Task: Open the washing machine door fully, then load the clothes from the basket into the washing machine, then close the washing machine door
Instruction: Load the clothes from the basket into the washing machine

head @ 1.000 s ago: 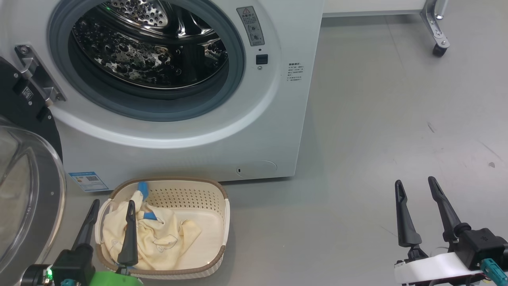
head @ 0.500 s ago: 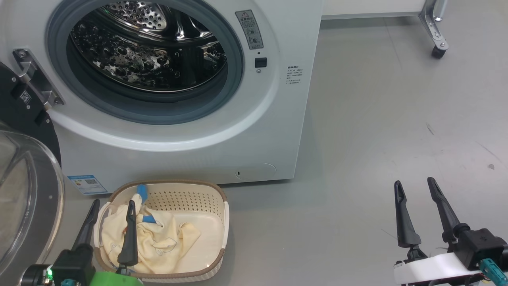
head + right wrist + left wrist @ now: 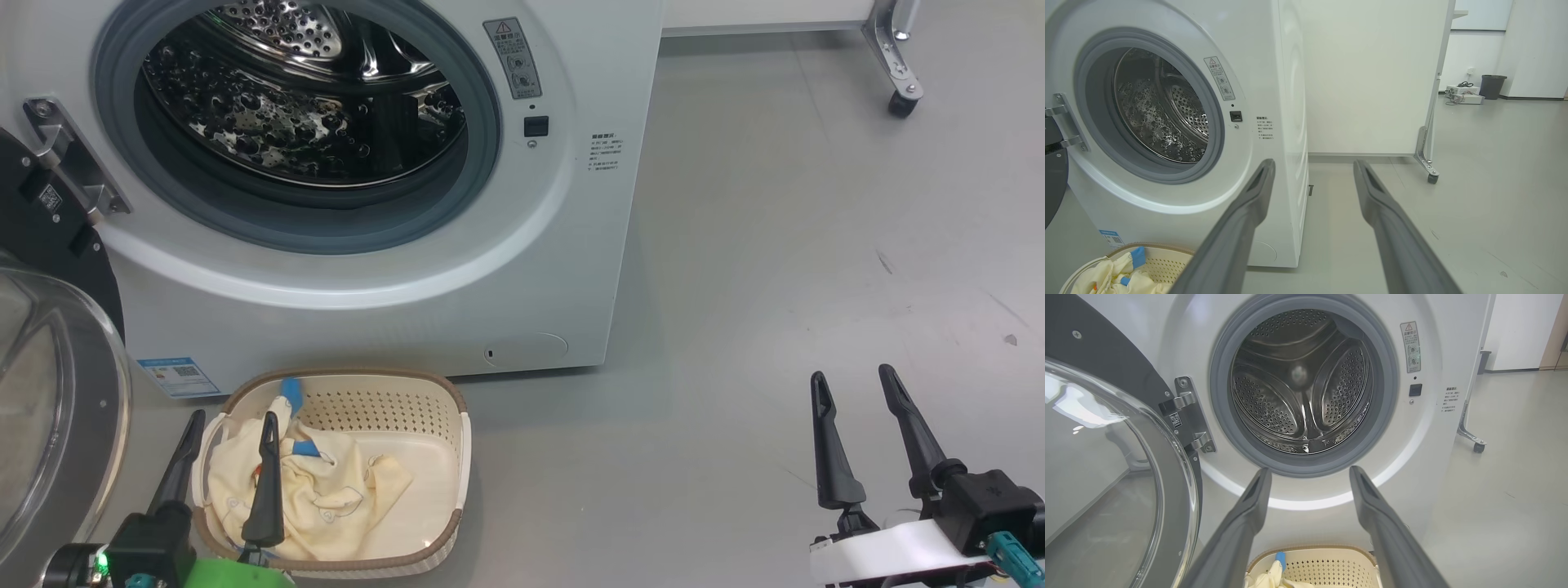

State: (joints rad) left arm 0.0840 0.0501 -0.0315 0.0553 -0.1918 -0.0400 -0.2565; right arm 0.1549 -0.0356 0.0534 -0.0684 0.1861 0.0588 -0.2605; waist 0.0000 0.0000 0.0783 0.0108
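1. Standing wide open at the left, one washing machine door (image 3: 57, 408) hangs from its one metal hinge (image 3: 69, 155), its clear glass bowl bulging outward.
2. One washing machine (image 3: 392, 327) fills the far left. Its round opening shows one steel drum (image 3: 302, 106) inside a grey seal (image 3: 482, 163).
3. One basket (image 3: 384, 408) sits on the grey floor (image 3: 775, 245) just in front of the machine, below the opening.
4. One heap of clothes (image 3: 326, 490), cream with blue parts, lies in the basket's left half.
5. Two grippers show. The left gripper (image 3: 233, 416), at the near left, has its two fingers spread and grips nothing. One finger crosses the clothes in the head view, and whether it touches them cannot be told.
6. The right gripper (image 3: 852, 374), at the near right, has its jaws apart and empty over bare floor, well apart from the basket.
7. One caster wheel (image 3: 898, 102) stands at the far right.
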